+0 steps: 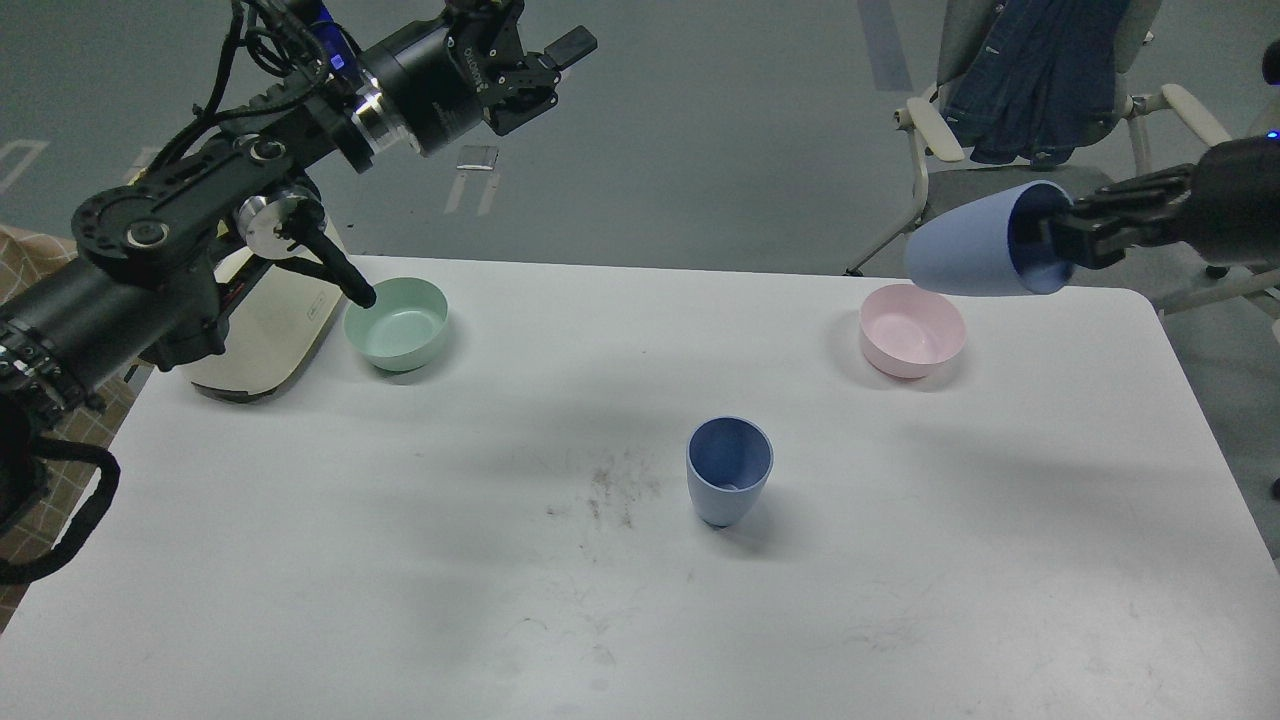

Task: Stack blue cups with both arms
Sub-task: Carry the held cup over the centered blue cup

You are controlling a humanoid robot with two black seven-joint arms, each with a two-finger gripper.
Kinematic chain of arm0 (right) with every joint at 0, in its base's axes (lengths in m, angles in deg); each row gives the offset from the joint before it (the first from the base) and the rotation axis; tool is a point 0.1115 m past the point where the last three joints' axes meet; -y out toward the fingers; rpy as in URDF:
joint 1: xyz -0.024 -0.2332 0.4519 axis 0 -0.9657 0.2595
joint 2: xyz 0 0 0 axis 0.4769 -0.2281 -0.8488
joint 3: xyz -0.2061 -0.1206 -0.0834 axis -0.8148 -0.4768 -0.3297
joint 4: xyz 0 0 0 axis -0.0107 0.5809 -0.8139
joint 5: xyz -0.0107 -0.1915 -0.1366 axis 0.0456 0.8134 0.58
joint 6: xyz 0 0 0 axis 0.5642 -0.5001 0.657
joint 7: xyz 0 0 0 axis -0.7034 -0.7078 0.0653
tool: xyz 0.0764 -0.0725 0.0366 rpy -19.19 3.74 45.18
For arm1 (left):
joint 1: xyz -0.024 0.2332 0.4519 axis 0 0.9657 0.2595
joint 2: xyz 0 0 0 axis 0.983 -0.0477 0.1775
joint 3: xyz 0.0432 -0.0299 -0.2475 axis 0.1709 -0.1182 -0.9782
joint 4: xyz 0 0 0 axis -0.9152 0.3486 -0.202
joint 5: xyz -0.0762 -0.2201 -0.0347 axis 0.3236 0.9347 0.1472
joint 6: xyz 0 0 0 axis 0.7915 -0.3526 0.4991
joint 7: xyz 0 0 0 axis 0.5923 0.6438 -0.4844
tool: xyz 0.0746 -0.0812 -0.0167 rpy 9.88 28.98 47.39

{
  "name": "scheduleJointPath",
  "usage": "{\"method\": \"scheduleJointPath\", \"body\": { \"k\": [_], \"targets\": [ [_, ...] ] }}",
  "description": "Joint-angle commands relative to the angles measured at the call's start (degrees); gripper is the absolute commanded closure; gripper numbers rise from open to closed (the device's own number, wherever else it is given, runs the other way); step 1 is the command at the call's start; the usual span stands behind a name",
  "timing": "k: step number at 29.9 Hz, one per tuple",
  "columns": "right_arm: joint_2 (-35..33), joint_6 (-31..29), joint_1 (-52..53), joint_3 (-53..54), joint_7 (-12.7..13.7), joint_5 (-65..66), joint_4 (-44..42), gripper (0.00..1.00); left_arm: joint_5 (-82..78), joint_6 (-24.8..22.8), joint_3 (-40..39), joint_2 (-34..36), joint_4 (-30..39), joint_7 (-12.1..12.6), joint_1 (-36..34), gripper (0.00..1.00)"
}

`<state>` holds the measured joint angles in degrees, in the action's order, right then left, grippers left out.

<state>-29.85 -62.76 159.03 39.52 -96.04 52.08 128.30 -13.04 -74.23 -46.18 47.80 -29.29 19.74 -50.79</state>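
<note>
One blue cup (729,478) stands upright on the white table (400,560), a little right of centre. The second blue cup (965,256) hangs on its side in the air, base pointing left, above and just right of the pink bowl. My right gripper (1052,238) comes in from the right edge and is shut on this cup's rim, with one finger inside the mouth. My left gripper (545,70) is high at the upper left, beyond the table's far edge, open and empty, far from both cups.
A mint-green bowl (397,324) sits at the back left, close to my left arm's elbow. A pink bowl (911,330) sits at the back right. A flat beige device (265,335) lies at the left edge. A chair with a denim jacket (1030,70) stands behind the table.
</note>
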Motion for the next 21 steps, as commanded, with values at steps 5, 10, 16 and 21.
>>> {"method": "scheduleJointPath", "body": {
  "k": [5, 10, 16, 21],
  "targets": [
    [16.88, 0.02, 10.59, -12.82, 0.02, -0.95, 0.38, 1.00, 0.01, 0.00, -0.10, -0.10, 0.00, 0.01, 0.03, 0.03],
    [22.24, 0.02, 11.30, -13.34, 0.02, -1.04, 0.47, 1.00, 0.09, 0.00, -0.10, -0.10, 0.00, 0.02, -0.06, 0.03],
    [25.76, 0.02, 10.95, -16.50, 0.02, -1.12, 0.47, 1.00, 0.09, 0.00, -0.01, -0.10, 0.00, 0.01, 0.03, 0.03],
    [28.48, 0.02, 9.02, -16.95, 0.02, -2.09, -0.06, 1.00, 0.18, 0.00, -0.01, 0.07, 0.00, 0.01, 0.03, 0.03]
  ]
}}
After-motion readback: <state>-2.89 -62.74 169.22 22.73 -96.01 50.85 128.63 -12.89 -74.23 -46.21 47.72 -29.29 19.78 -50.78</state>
